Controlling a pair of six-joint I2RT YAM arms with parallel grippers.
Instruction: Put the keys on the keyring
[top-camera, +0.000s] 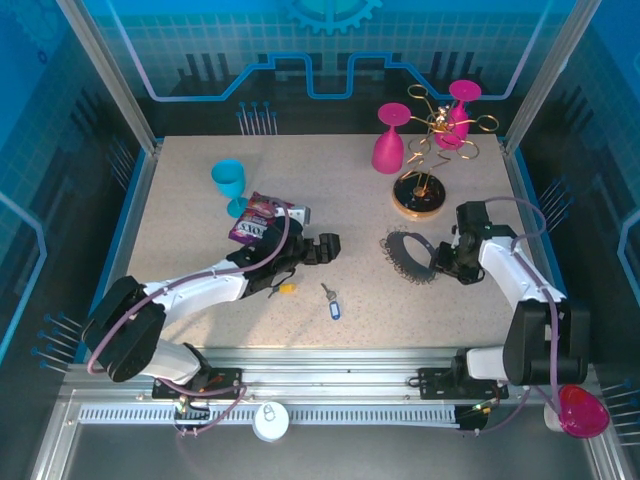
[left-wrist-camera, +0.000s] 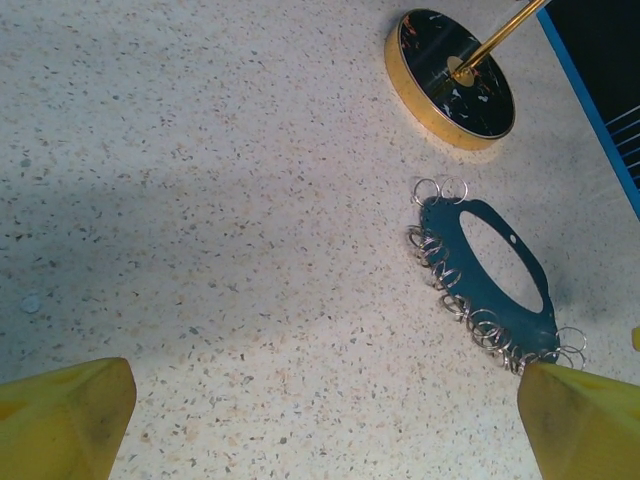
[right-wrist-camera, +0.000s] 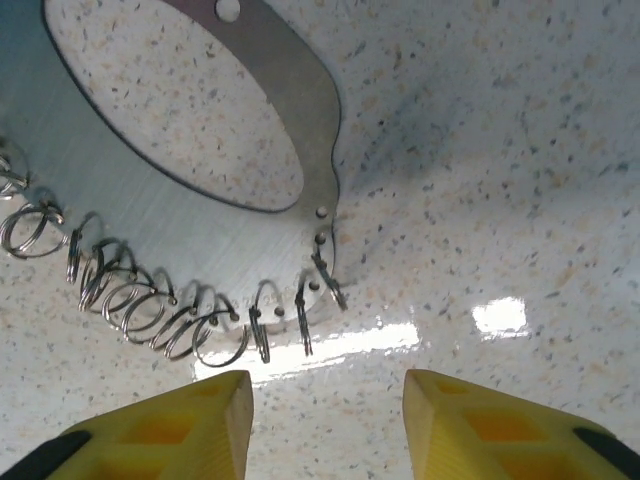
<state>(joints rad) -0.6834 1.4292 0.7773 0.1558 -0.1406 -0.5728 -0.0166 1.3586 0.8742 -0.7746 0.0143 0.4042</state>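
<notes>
The keyring (top-camera: 408, 256) is a flat silvery oval plate with a big hole, fringed with several small wire rings, lying right of the table's centre. Two keys lie near the front: one with a yellow head (top-camera: 287, 289), one with a blue tag (top-camera: 333, 306). My left gripper (top-camera: 326, 247) hovers just behind the keys, open, its yellow fingertips (left-wrist-camera: 70, 420) wide apart over bare table, the keyring (left-wrist-camera: 450, 225) ahead to its right. My right gripper (top-camera: 444, 262) sits at the keyring's right edge, open. Nothing lies between its fingers (right-wrist-camera: 170, 430), and the fringed rim (right-wrist-camera: 200, 250) is just ahead.
A gold wire glass rack on a round base (top-camera: 420, 196) stands behind the keyring, with two pink glasses (top-camera: 390, 142) by it. A teal cup (top-camera: 229, 183) and a purple snack packet (top-camera: 262, 217) lie behind the left arm. Dark blue panels stand at the table's back and sides.
</notes>
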